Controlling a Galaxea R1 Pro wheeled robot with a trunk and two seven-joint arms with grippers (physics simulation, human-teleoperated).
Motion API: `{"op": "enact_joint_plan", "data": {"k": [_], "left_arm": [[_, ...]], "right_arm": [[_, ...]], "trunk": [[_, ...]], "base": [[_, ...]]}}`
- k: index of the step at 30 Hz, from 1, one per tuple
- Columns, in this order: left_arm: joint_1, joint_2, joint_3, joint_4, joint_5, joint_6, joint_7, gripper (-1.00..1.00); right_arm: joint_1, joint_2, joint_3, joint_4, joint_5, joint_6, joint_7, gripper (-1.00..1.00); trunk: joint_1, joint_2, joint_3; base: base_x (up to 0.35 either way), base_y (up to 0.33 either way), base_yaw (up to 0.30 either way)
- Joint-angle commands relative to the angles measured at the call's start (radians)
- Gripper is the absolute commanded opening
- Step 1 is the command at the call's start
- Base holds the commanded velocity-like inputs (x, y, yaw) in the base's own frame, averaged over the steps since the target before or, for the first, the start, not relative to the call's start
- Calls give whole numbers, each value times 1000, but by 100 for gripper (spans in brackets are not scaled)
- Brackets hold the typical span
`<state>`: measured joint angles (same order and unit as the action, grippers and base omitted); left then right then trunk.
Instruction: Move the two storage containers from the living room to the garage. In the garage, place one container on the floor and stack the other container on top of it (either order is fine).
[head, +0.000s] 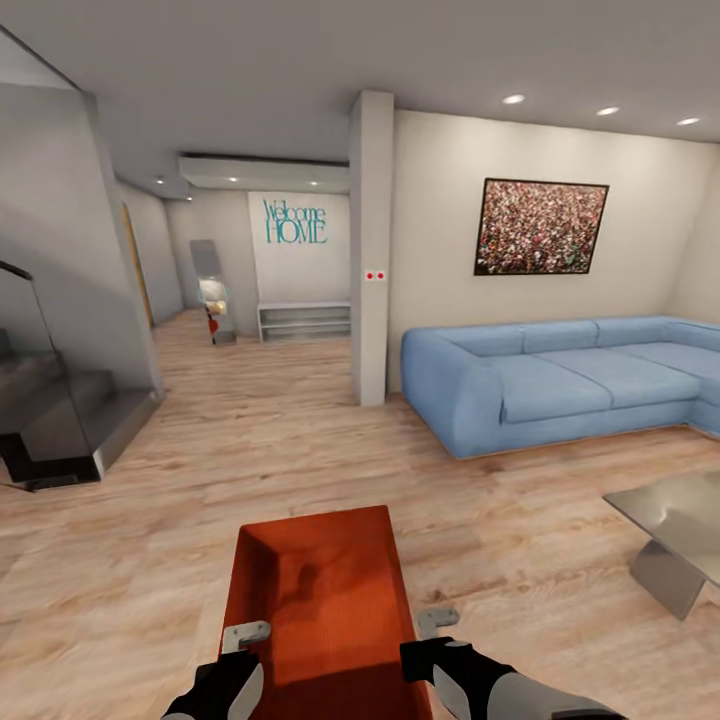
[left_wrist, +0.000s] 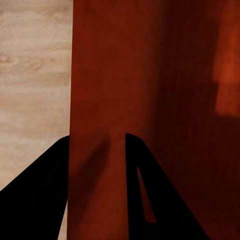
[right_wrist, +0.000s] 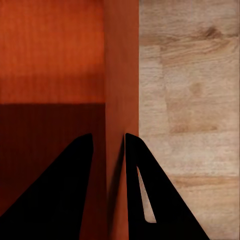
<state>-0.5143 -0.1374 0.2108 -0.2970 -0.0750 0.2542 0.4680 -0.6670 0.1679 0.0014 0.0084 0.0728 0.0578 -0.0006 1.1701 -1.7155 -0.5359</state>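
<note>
Orange-red lidless storage container (head: 325, 600) | left tool (left_wrist: 95, 150) clamps one wall | right tool (right_wrist: 107, 145) clamps opposite wall

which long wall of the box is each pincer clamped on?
Left pincer straddles the storage container's left long wall; right pincer straddles its right long wall, one finger inside and one outside on each.

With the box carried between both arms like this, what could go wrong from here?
1. Each gripper, left and right, pinches only one thin side wall of the container. If the arms drift apart or tilt, a wall could slip free and the box drop onto the wood floor.
2. The pillar and stairs narrow the way ahead; the box's front end could clip one.
3. The glass table stands close on the right, a hazard when turning.
</note>
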Motion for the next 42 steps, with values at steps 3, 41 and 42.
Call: {"op": "enact_joint_plan", "data": {"k": [3,41,42], "left_arm": [[0,35,-230,1,216,13,6,-100],[0,36,-229,2,216,13,6,-100],[0,36,-229,2,216,13,6,-100]], "right_arm": [[-2,0,-49,-31,11,2,-1,-100],[-2,4,-49,-31,10,0,-7,-100],[-2,4,-49,-31,10,0,-6,-100]], "trunk": [[1,-1,-1],[1,-1,7],[1,-1,7]], "base": [[341,70,0],[341,107,137],[341,107,37]]}}
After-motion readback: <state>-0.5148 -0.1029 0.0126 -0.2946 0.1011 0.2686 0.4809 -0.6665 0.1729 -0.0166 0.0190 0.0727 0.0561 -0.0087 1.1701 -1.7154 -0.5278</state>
